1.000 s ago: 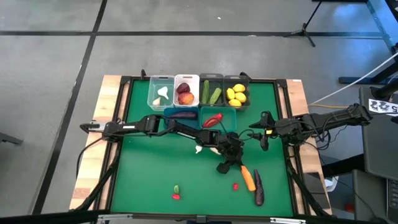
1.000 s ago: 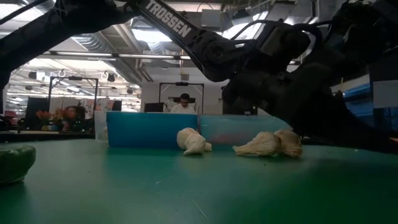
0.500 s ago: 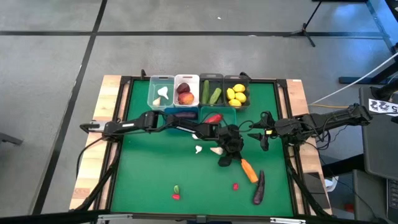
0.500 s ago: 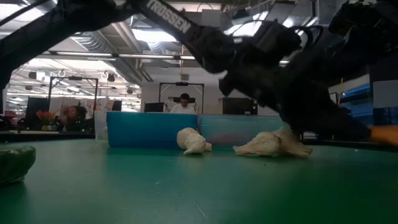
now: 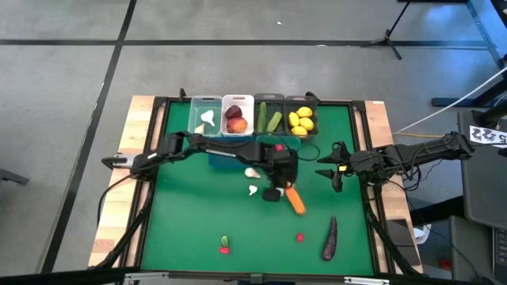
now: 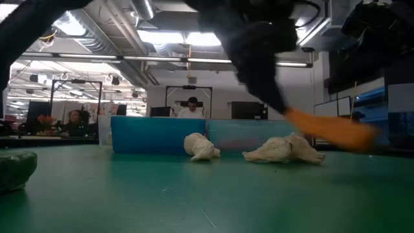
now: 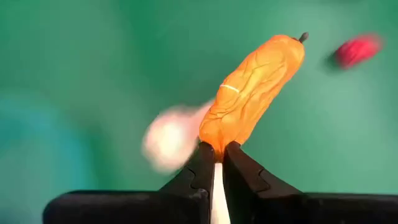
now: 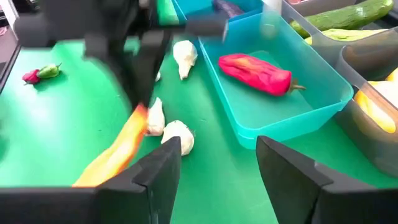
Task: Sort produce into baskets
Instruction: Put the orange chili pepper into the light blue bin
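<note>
The carrot [image 7: 252,87] is pinched only at its tip by the left fingers [image 7: 214,163]; it could swing and be dropped. The right fingers [image 8: 217,180] are held wide.

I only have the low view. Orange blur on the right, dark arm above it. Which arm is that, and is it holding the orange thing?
Observer: Left arm. The left gripper has its fingers shut on one end of the orange toy carrot; the carrot is off the green mat.
Operator: Where's the right gripper?
Observer: The right gripper waits near the table's right edge, fingers open, holding nothing.
Operator: What's in the teal bin? I only see its wall.
Observer: The teal plastic bin holds one red toy pepper.
Operator: Anything still loose behind the carrot?
Observer: A dark purple toy eggplant lies on the mat towards the front right.
</note>
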You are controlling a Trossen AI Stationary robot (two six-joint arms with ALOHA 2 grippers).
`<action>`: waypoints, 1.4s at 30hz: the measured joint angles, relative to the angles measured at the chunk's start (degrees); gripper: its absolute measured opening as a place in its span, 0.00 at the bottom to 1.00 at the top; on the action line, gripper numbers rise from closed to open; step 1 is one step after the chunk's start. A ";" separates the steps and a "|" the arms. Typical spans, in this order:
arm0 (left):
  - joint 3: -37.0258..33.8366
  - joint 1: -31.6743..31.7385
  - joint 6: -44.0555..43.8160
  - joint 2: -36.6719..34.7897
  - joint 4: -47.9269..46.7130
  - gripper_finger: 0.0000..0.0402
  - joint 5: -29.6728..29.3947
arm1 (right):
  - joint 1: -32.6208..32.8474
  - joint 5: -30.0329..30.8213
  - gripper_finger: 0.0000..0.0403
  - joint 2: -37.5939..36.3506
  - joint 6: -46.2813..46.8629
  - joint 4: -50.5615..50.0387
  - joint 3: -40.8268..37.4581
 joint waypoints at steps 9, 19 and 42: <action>0.00 1.47 -6.49 -12.05 -16.17 0.04 -18.30 | -0.02 -0.01 0.52 -0.02 0.04 -0.38 0.00; -3.94 -0.74 -25.81 -20.14 -19.08 0.04 -49.80 | -0.01 0.10 0.52 -0.02 0.04 -0.82 0.00; -33.43 -0.41 -30.38 -19.98 18.84 0.11 -47.42 | -0.01 0.08 0.52 0.00 0.11 -1.33 0.00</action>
